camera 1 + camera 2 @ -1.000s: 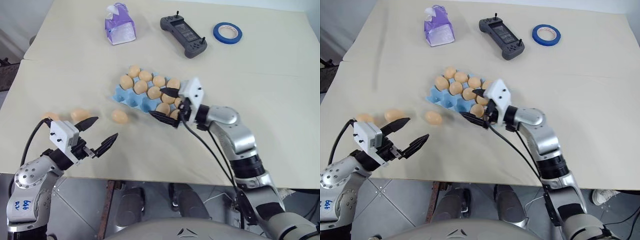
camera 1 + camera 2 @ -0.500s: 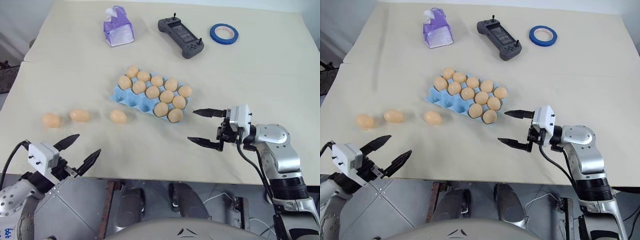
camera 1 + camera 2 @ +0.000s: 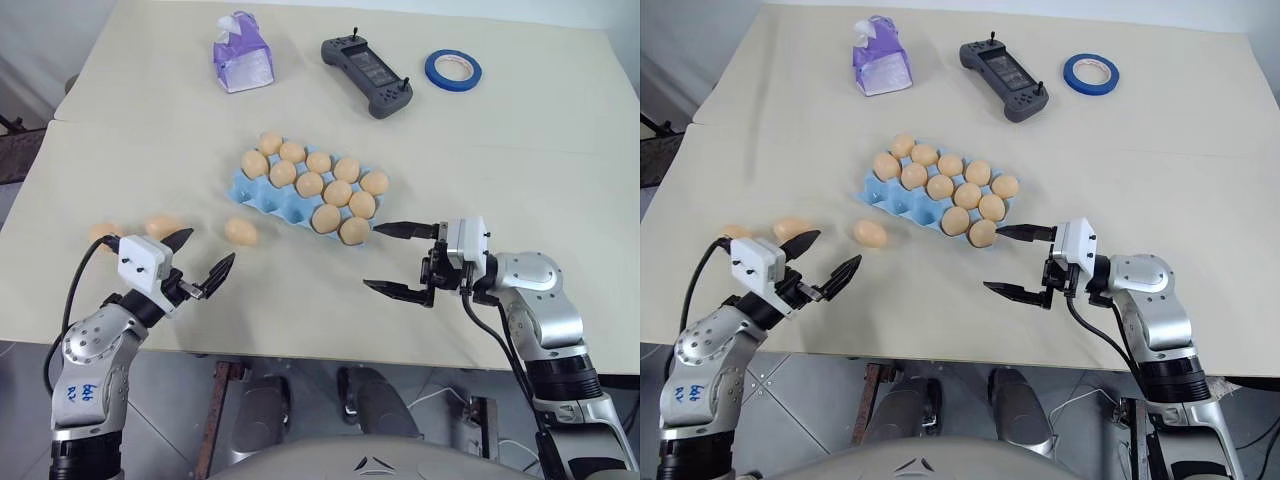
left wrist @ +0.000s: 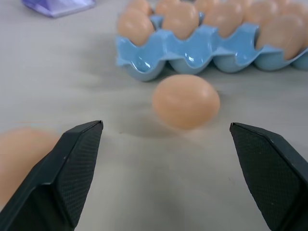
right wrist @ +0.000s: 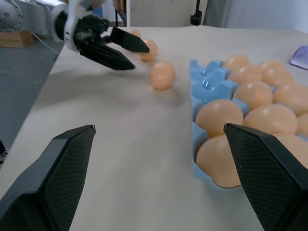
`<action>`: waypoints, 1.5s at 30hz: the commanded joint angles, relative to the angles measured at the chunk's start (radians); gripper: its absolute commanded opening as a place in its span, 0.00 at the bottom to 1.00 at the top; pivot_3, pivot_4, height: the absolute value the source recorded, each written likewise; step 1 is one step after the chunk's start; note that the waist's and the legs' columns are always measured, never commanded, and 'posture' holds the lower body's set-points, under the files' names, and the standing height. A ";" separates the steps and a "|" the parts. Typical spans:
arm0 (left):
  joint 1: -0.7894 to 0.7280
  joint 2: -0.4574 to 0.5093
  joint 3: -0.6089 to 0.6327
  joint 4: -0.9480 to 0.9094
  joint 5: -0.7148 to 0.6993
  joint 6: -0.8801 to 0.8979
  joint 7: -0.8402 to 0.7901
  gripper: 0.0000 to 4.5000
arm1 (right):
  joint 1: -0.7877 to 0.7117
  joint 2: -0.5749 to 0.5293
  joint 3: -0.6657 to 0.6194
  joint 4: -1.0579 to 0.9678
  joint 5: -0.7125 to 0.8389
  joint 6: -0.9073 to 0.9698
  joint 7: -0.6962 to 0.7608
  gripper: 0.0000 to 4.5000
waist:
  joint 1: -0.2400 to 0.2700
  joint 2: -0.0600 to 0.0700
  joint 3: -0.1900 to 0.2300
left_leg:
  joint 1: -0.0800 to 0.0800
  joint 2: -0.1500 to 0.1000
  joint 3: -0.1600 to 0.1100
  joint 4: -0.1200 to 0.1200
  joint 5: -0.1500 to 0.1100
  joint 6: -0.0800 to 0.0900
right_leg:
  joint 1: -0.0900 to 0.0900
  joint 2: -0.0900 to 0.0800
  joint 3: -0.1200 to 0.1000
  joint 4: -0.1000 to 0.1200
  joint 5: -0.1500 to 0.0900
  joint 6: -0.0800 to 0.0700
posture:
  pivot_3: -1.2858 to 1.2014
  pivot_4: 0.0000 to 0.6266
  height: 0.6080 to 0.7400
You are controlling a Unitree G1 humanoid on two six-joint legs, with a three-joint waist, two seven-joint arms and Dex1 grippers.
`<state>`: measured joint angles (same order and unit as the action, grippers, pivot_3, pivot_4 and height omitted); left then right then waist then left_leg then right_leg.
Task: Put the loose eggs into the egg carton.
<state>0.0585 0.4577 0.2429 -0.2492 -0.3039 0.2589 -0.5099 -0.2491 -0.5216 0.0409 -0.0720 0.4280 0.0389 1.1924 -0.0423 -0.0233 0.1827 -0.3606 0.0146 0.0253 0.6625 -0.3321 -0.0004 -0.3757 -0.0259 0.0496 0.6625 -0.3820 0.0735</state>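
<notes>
loose eggs on beige table | egg carton mid-table | both claws apart, empty

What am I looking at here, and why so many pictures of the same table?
It is a two-armed robot. Two pictures come from cameras in its head, looking down; the other two sit on its wrists, looking along the black fingers. The left gripper and right gripper are both open and hold nothing. On the table lies a blue egg carton, mostly filled, with three loose eggs beside it. Farther back are a purple tissue pack, a grey controller and blue tape.
</notes>
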 commanded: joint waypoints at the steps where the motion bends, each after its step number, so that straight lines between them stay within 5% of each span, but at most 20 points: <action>1: -0.087 -0.017 -0.028 0.082 0.020 -0.017 0.020 1.00 | -0.002 0.016 -0.001 -0.027 0.007 -0.012 -0.023 1.00 | 0.006 0.000 0.000 | 0.000 0.000 0.000 0.000 0.000 0.000 | 0.000 0.000 0.000 0.000 0.000 0.000 | 0.52 0.24 1.00; 23: -0.282 -0.127 -0.135 0.283 0.073 -0.091 0.043 1.00 | 0.045 0.066 -0.004 -0.009 -0.007 -0.030 -0.106 1.00 | 0.017 0.000 0.000 | -0.002 0.000 -0.003 0.003 0.003 -0.001 | 0.001 -0.001 -0.005 0.001 0.001 0.000 | 0.52 0.24 1.00; 33: -0.174 -0.108 -0.113 0.135 0.020 -0.077 -0.002 0.42 | 0.096 0.083 -0.010 0.044 -0.032 -0.114 -0.102 1.00 | 0.011 0.000 0.000 | -0.003 0.000 -0.003 0.002 0.005 -0.005 | 0.000 -0.001 -0.006 0.000 0.001 0.000 | 0.52 0.24 1.00; 38: -0.118 -0.031 -0.119 0.011 -0.029 -0.073 -0.102 0.42 | 0.114 0.079 -0.022 0.057 -0.037 -0.131 -0.108 1.00 | 0.015 0.000 0.000 | -0.004 0.000 -0.005 0.002 0.005 -0.004 | -0.001 -0.002 -0.007 0.000 0.001 0.000 | 0.52 0.24 1.00; 45: -0.300 -0.024 -0.217 0.059 -0.015 -0.012 -0.154 0.42 | 0.121 0.071 -0.039 0.061 -0.050 -0.133 -0.150 1.00 | 0.017 0.000 0.000 | -0.007 -0.002 -0.011 0.003 0.006 -0.002 | 0.000 -0.004 -0.013 -0.001 0.003 -0.002 | 0.52 0.24 1.00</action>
<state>-0.2233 0.4400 0.0399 -0.2014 -0.3166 0.2440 -0.6534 -0.1345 -0.4388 0.0302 0.0050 0.3759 -0.0767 1.0550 -0.0250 -0.0232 0.1827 -0.3681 0.0125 0.0139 0.6655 -0.3254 -0.0024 -0.3755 -0.0294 0.0360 0.6616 -0.3787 0.0715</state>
